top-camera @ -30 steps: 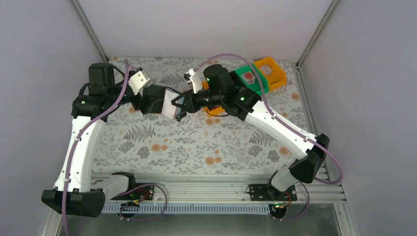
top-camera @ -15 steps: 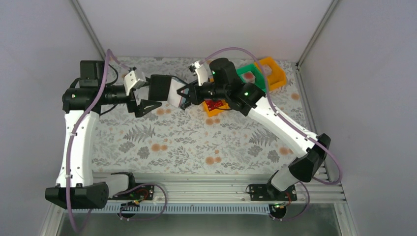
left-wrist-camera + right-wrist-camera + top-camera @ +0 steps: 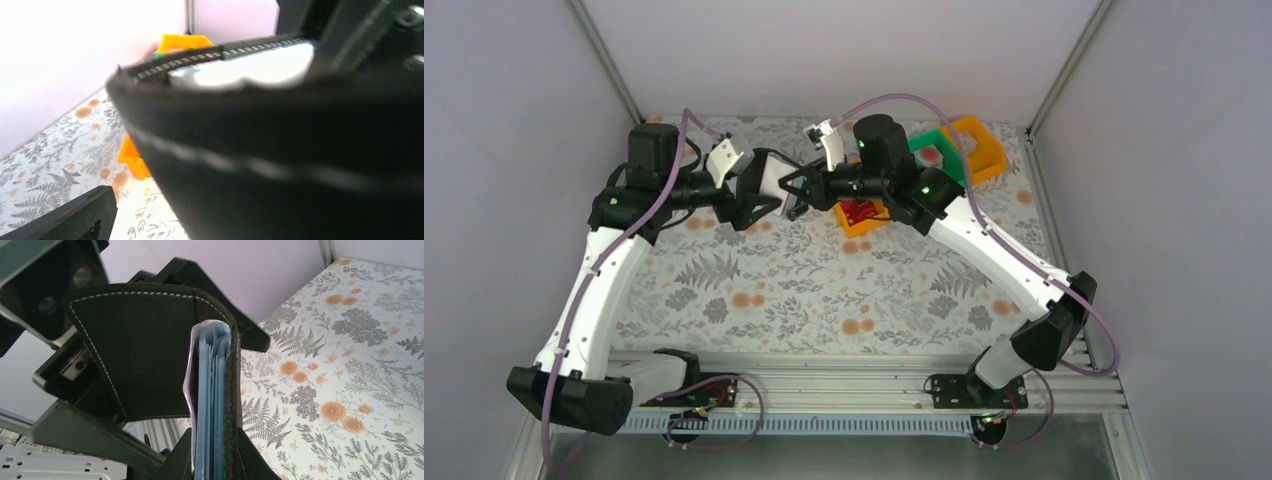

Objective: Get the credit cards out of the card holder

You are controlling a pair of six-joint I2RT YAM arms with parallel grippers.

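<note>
Across the top view, floral table. At upper right, orange bin beside green bin. Upper centre, off the table, left claw spread wide, jaws either side of a black cover; contact unclear. Just right of it, right claw clamped shut on the wallet. Centre of right wrist view, blue cards stacked inside the wallet.

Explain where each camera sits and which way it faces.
Top external: overhead from behind, looking down at the table; left arm and right arm show.
Left wrist: on the left arm, close against the card holder; one finger shows.
Right wrist: on the right arm, facing the credit cards edge-on; its fingers show below.
All share the card holder.
</note>
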